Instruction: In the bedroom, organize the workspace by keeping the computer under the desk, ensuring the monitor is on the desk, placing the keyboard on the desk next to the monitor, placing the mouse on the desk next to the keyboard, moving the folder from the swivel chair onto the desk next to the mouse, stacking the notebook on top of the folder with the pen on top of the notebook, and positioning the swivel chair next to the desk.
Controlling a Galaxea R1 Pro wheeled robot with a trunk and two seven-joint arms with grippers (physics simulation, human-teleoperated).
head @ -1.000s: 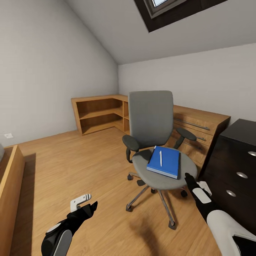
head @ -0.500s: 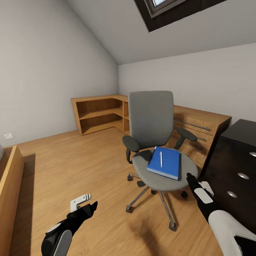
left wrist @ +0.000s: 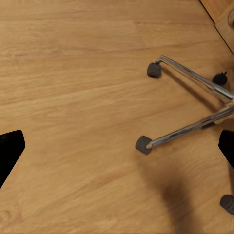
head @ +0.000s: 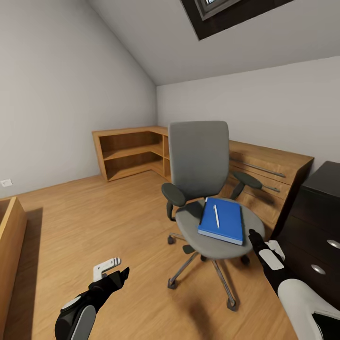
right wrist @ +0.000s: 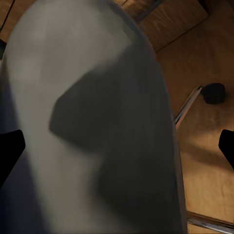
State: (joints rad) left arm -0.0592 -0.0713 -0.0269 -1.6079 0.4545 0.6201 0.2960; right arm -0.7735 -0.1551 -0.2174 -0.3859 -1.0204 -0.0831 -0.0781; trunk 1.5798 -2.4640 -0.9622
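Observation:
The grey swivel chair [head: 198, 156] stands mid-room on its silver star base [left wrist: 190, 126]. On its seat lies the blue folder [head: 222, 220] with the white pen [head: 216, 215] on top. The desk's black drawer unit [head: 318, 212] is at the right edge. My right gripper [head: 262, 238] is open beside the seat's front right rim, and the grey seat [right wrist: 97, 122] looms close to it. My left gripper [head: 122, 265] is open, low over the floor left of the chair. The computer, monitor, keyboard, mouse and notebook are out of view.
A light wooden shelf cabinet [head: 132, 151] runs along the far walls, with wooden drawers [head: 269, 174] behind the chair. A wooden frame [head: 9, 236] stands at the left edge. Wooden floor [head: 94, 222] stretches between it and the chair.
The whole view has shifted a little forward toward the chair, so the camera moved. Both arms hold the same pose, and the folder and pen lie as before.

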